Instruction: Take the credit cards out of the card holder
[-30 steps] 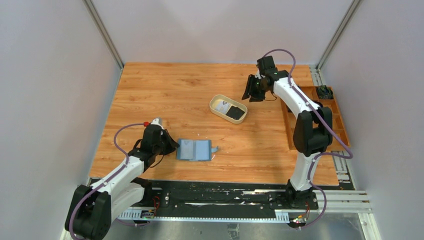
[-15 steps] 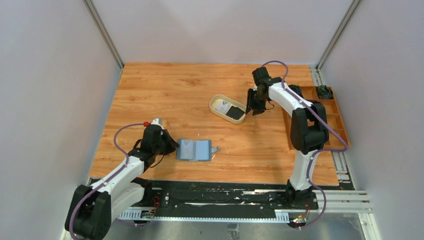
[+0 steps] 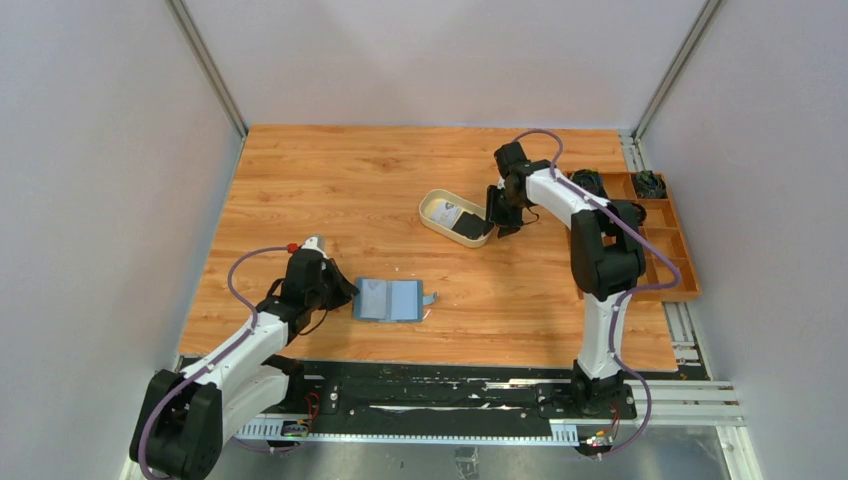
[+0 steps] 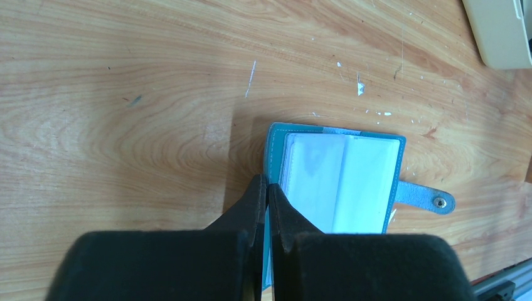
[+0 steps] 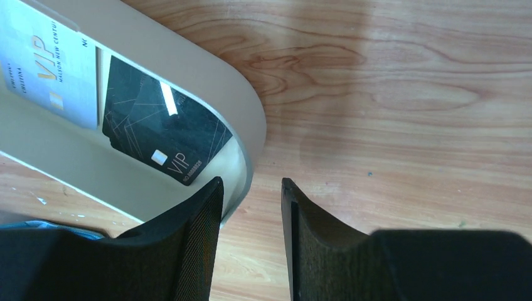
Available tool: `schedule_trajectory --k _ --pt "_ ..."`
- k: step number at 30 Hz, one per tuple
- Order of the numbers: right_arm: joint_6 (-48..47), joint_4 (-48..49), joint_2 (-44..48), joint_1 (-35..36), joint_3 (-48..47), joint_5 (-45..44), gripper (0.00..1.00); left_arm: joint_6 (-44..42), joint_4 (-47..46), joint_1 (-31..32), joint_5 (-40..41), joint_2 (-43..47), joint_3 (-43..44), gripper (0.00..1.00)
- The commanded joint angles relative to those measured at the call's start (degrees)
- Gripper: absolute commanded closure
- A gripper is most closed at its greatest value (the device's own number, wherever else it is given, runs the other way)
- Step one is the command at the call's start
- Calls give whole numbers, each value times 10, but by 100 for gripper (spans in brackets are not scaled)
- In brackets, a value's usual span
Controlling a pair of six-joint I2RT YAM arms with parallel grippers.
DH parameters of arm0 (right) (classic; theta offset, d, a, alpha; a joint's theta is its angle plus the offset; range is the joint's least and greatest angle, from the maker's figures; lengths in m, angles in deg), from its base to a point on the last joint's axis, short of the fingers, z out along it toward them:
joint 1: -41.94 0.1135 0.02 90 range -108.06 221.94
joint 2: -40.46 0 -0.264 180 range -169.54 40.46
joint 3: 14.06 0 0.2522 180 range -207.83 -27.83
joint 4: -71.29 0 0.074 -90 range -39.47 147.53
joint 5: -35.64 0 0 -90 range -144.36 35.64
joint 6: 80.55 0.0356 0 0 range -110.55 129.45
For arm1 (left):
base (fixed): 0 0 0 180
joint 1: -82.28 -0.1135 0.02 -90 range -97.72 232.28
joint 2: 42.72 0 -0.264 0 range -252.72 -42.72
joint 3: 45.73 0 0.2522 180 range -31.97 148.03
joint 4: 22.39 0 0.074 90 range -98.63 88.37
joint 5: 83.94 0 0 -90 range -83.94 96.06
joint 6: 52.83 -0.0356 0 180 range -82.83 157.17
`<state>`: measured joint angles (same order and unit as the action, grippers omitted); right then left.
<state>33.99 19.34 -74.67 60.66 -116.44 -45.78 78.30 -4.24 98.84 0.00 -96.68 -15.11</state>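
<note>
The teal-blue card holder [image 3: 392, 299] lies open on the table, its pale inner pockets [image 4: 339, 182] facing up and its snap tab [image 4: 433, 200] pointing right. My left gripper [image 4: 268, 185] is shut on the left cover edge of the card holder. Credit cards lie in the beige oval tray [image 3: 432, 205]: overlapping black ones [image 5: 163, 132] and a whitish one [image 5: 50, 69]. My right gripper [image 5: 251, 182] stands open at the tray's right end [image 5: 207, 81], one finger over the rim and the other over bare wood, holding nothing.
A wooden compartment organiser [image 3: 670, 240] sits along the table's right edge, with small items in its far compartments. Grey walls close in the table on the left, back and right.
My right arm has swung left and towards the near side, bringing its gripper down to the tray's right end. The left arm and the card holder have not moved.
</note>
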Motion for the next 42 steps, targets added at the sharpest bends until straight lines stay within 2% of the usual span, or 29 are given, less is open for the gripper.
schedule_trajectory --k 1,4,14,19,29,31,34,35,37,41,42 --pt "9 2 -18 16 9 -6 57 1 -3 -5 -1 2 -10 100" --pt "10 3 -27 20 4 -9 61 1 -4 -5 -2 0 -10 100" --pt "-17 -13 -10 21 14 -45 88 1 -7 -5 -4 -1 -13 100" --pt "-51 -18 3 20 25 -36 92 3 -14 -5 -8 -7 -9 100" --pt "-105 -34 60 21 64 -39 92 21 -34 -5 -28 -17 -4 100" --pt "-114 -39 65 20 63 -39 89 31 -39 -1 -34 -19 -6 100" --pt "-134 -40 75 20 58 -36 64 48 -41 16 -25 -14 -8 100" --pt "-138 -41 80 20 55 -42 59 55 -41 26 -20 -12 -8 100" --pt "-146 -40 97 20 49 -56 52 72 -41 51 1 -8 -9 100" --pt "-162 -29 168 24 39 -102 45 109 -41 105 38 -2 -9 100" --pt "-168 -26 191 31 39 -115 39 115 -53 111 46 0 -11 100"
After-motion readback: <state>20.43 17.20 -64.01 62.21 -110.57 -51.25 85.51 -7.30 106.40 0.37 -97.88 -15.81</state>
